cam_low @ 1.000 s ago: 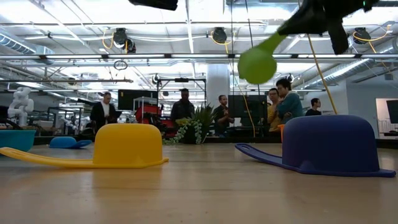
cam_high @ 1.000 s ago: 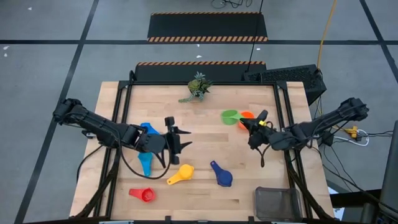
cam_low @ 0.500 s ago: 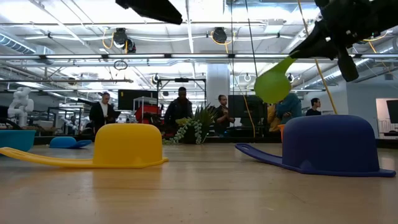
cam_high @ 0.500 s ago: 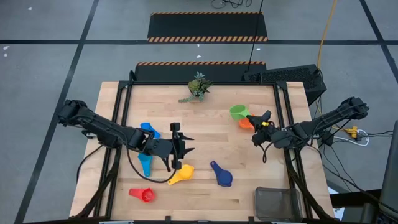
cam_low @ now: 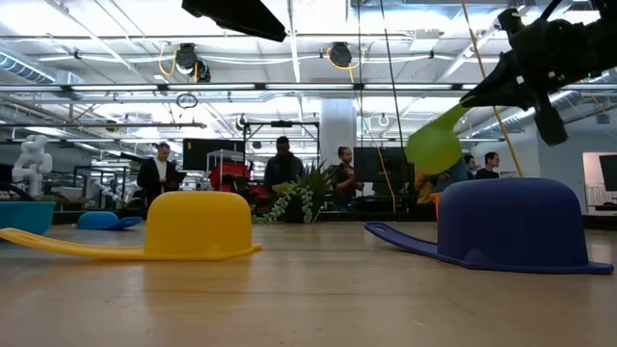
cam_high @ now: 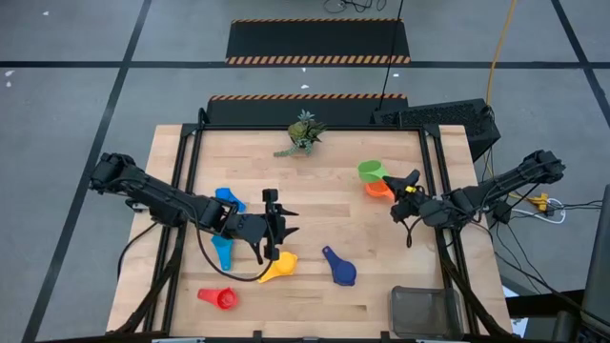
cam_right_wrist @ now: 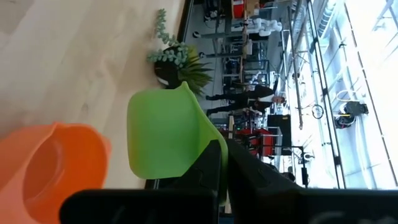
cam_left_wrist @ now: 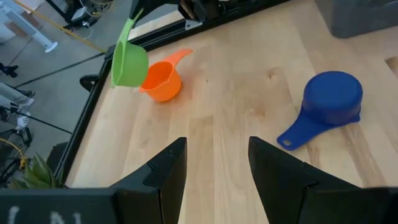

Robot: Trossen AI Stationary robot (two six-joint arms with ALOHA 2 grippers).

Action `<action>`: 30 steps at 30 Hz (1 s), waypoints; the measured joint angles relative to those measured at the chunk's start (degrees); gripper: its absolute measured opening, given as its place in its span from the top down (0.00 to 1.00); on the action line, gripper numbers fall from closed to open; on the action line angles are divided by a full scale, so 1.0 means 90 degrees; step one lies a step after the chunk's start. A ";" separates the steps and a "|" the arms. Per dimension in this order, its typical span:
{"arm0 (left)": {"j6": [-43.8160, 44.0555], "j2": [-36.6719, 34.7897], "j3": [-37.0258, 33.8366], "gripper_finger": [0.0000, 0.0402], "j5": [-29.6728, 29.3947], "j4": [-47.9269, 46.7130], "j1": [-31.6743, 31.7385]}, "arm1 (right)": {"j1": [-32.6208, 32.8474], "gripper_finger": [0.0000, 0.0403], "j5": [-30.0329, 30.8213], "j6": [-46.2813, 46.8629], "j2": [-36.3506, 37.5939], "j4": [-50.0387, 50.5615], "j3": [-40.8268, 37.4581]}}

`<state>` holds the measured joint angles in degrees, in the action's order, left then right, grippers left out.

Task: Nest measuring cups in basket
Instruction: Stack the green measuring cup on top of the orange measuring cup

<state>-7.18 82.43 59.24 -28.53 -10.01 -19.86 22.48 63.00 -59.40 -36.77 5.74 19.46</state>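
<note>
So the measuring cups are little plastic scoops with round bowls and short flat handles, scattered over the wooden table [cam_high: 315, 295]. The green cup [cam_high: 370, 171] is up in the air near the right edge, pinched by its handle in the right gripper [cam_high: 404, 186], whose jaws are clamped tight on it; in the low view you can see the bowl hanging well clear of the wood. Right beside and under it, the orange cup [cam_high: 378, 188] sits upright on the table with nothing in it. The left gripper [cam_high: 274, 250] hovers around the middle of the table, towards the front edge, with its jaws partly apart and nothing between them, high above the table behind the yellow cup [cam_high: 278, 268]. That one lies bowl-down, and so does the dark blue cup [cam_high: 339, 268] a bit to its right. The red cup [cam_high: 223, 298] sits open side up near the front left corner, and two light blue cups [cam_high: 224, 250] lie towards the left edge, partly under the left arm. The basket [cam_high: 425, 311], a dark mesh tray, sits at the front right corner with no cups in it.
</note>
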 joint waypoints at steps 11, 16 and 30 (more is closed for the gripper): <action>0.0000 0.0000 0.0001 0.56 0.0000 0.0001 0.0032 | 0.0000 1.00 0.0000 0.0715 0.0153 0.0624 -0.0005; 0.0000 0.0000 0.0001 0.56 0.0000 -0.0007 0.0032 | 0.0000 1.00 0.0000 0.0857 0.0216 0.0690 -0.0005; 0.0000 0.0000 0.0000 0.56 0.0000 -0.0215 0.0032 | 0.0036 1.00 -0.0007 0.1174 0.0175 0.0677 -0.0002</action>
<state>-7.18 82.43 59.24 -28.53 -11.94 -19.57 22.80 62.94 -48.83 -35.20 11.84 19.44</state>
